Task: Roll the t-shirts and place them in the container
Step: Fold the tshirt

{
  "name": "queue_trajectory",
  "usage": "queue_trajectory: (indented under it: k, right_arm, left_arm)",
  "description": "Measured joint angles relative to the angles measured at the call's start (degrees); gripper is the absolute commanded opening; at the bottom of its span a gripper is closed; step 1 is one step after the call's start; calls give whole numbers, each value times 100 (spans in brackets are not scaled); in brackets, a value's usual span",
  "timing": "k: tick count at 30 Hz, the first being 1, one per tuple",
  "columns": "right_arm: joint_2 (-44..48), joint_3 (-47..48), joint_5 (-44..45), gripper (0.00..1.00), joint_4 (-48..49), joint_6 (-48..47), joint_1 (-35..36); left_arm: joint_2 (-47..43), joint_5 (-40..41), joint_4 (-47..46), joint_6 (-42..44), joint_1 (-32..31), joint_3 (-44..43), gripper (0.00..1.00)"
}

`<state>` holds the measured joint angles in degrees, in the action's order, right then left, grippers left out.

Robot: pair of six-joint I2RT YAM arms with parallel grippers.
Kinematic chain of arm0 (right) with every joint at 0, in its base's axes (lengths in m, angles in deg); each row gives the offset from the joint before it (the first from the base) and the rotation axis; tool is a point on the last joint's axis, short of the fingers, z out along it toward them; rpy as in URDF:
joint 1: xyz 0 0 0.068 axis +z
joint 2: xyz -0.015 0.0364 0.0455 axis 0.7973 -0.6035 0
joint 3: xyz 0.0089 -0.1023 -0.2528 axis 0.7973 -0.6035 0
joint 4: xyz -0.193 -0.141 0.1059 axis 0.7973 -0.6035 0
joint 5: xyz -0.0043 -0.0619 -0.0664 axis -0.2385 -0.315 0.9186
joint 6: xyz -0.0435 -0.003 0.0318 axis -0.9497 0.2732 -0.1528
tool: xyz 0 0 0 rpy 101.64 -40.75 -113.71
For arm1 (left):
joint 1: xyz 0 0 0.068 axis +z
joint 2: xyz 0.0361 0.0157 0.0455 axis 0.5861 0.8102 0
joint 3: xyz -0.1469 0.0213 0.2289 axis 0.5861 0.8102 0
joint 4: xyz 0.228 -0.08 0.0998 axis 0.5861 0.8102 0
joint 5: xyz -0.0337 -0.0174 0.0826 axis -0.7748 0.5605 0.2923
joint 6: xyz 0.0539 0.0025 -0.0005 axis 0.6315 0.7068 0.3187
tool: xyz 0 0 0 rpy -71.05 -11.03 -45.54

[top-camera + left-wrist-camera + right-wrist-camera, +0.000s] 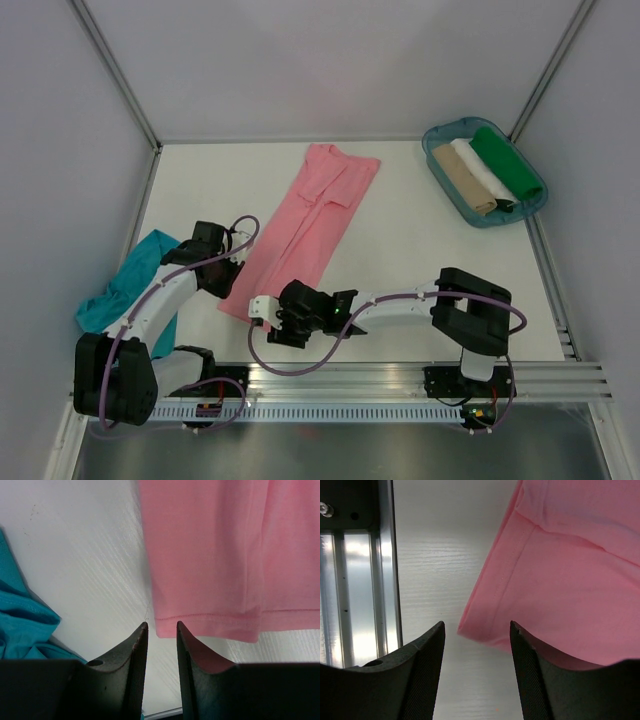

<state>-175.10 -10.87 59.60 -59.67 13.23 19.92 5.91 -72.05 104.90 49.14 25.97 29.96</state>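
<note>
Two t-shirts on worktop [400, 230]: pink t-shirt [310, 225] flat in long strip, mid-worktop; teal t-shirt [135, 285] crumpled at left edge beside my left arm. My left pincer [161, 626] narrowly open, empty, tips at near hem's left corner. My right pincer [476, 625] wider open, empty, at right corner.

— What's it boxed in with?
— Plain pale grey panels: a back wall [330, 60], a left wall [50, 150] and a right wall [600, 150]. Slanting aluminium posts [112, 65] run down to the far corners.
— And the work surface?
— A white table [420, 250], matte, with a fine grain up close. A ribbed aluminium rail [400, 378] runs along its near edge and catches some glare. The light is soft and even, the shadows faint.
</note>
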Motion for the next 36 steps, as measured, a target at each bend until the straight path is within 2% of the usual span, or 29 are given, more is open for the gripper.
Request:
queue_trajectory:
  k: [2,5,11,14,15,19,26,29,32,36]
  right_arm:
    - [-192,144,24,56,-101,-83,0]
    - [-420,361,74,33,-380,-166,0]
    - [-369,238,238,6,-654,-31,0]
    - [-66,-90,304,4,-726,157,-50]
    - [87,-269,299,0,-745,243,-87]
    - [901,-988,264,2,-1021,555,-470]
    - [1412,-1113,240,6,-1458,890,-1054]
    - [1434,-1113,205,6,-1589,933,-1071]
    - [1451,-1123,181,7,-1770,986,-1073]
    - [1676,-1362,-90,8,-1751,1318,-1080]
  left_arm:
    - [-4,2,9,0,9,7,35]
    - [-4,9,11,0,9,7,35]
    - [-4,-66,48,9,9,4,35]
    - [-4,-275,81,52,9,-22,35]
    - [-4,-387,111,79,9,-55,35]
    - [-81,-990,179,251,-127,-214,38]
    - [-216,-1816,229,903,-1209,-623,40]
    - [-179,-1958,437,1534,-1517,-638,39]
    - [-219,-2100,780,2236,-1556,-634,39]
    - [-826,-2474,951,3206,-1556,-328,41]
